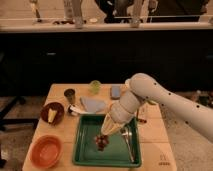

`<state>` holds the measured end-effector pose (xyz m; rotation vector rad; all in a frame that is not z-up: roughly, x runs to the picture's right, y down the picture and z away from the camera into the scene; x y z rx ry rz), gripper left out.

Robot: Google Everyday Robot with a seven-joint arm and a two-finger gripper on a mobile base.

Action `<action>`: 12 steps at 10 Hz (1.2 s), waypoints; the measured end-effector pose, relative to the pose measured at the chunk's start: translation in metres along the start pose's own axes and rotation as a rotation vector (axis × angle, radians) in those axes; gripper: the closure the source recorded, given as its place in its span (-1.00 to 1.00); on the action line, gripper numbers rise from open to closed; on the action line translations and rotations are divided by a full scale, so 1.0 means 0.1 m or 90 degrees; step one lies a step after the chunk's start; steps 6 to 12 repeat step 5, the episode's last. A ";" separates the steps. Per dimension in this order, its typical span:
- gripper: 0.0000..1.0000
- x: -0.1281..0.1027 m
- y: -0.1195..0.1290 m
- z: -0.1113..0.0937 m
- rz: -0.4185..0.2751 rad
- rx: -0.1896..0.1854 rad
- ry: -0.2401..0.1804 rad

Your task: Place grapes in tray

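Observation:
The green tray (85, 150) lies at the front middle of the wooden table. The dark red-purple grapes (102, 142) are in the tray's middle, right under my gripper (105, 134). My gripper hangs from the white arm that comes in from the right and points down into the tray, its tip touching or just above the grapes. A long metal utensil (128, 144) lies in the right part of the tray.
An orange bowl (45, 151) stands at the front left. A dark bowl (52, 113) with a yellow piece stands to the left. A dark cup (70, 94), a green cup (95, 87), a blue cloth (91, 104) and a blue sponge (116, 91) lie behind the tray.

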<state>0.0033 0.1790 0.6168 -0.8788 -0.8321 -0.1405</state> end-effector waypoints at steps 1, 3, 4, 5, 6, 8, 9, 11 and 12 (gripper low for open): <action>-0.27 0.00 0.00 0.00 0.000 0.000 0.000; -0.57 0.00 0.00 0.00 0.000 0.000 0.000; -0.60 0.00 0.00 0.00 0.000 0.000 0.000; -0.60 0.00 0.00 0.00 0.001 0.001 0.000; -0.60 0.00 0.00 0.00 0.001 0.001 0.000; -0.60 0.00 0.00 0.00 0.001 0.001 0.000; -0.60 0.00 0.00 0.00 0.001 0.001 0.000; -0.60 0.00 0.00 0.00 0.001 0.001 0.000; -0.60 0.00 0.00 0.00 0.001 0.001 0.000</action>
